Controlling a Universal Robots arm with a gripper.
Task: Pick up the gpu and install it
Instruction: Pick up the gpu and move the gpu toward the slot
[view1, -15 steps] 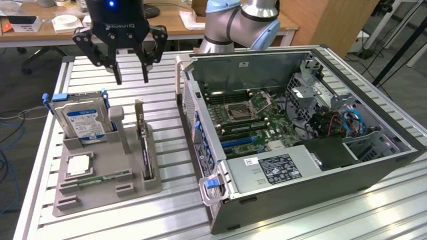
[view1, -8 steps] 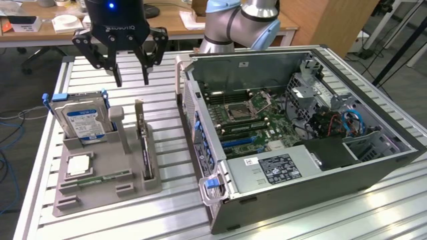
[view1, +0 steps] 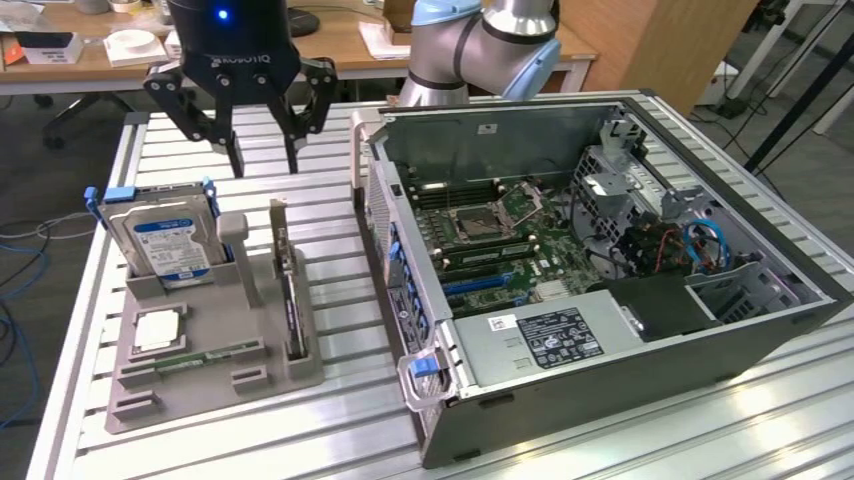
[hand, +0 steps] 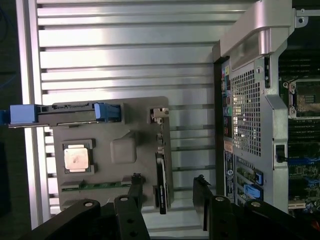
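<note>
On slatted metal table (view1: 334, 420), grey plastic holder (view1: 254, 372) | thin green gpu card (view1: 290, 300) on edge in its slot; blue-framed silver hard drive (view1: 167, 245) beside; open black computer case (view1: 667, 345) near | black gripper (view1: 266, 165) above, wide open, empty.
</note>
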